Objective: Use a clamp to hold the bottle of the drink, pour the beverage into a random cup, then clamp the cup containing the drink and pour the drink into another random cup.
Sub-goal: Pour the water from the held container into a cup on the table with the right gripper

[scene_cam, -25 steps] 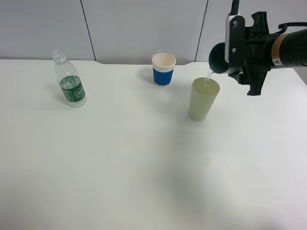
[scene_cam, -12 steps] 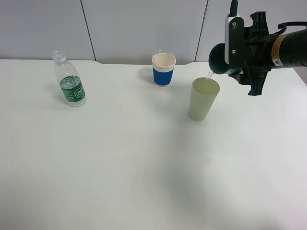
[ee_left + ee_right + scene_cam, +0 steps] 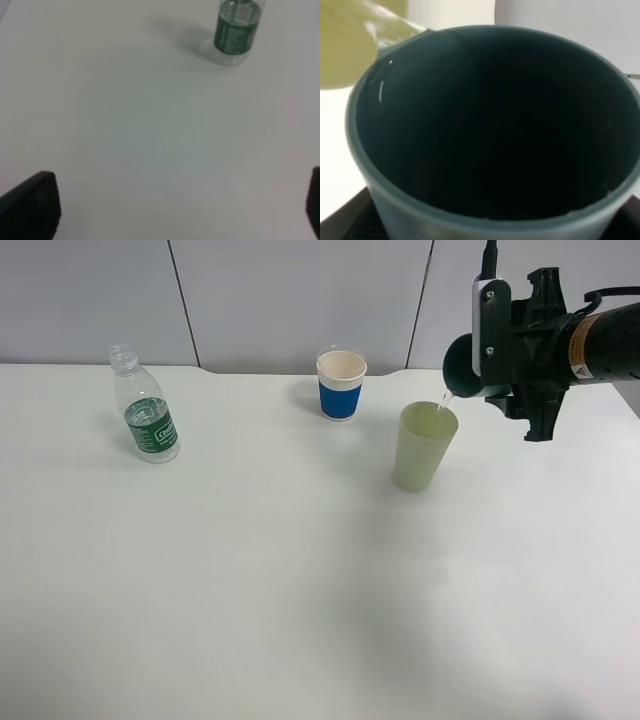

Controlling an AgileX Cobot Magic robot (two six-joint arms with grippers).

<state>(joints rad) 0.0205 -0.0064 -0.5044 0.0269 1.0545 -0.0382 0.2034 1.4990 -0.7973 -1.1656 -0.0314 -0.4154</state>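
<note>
The front of the worktop (image 3: 300, 620) lies open; everything stands near its far edge. The right gripper (image 3: 478, 368), fingers clenched on a tilted dark teal cup (image 3: 458, 365), trickles water into the pale green cup (image 3: 424, 447), with the blue-sleeved cup (image 3: 341, 384) nearby. The bottle (image 3: 146, 408) stands far left, its green label unreadable. The left gripper (image 3: 175, 200) has its fingers (image 3: 30, 207) spread wide.

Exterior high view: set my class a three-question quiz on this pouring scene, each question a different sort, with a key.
1. True or false: the left gripper holds the bottle.
2. Fill in: the paper cup wears a ____ sleeve.
3. The right gripper tips its dark cup over: A the pale green cup; B the paper cup; C the bottle.
Key: 1 false; 2 blue; 3 A.
</note>
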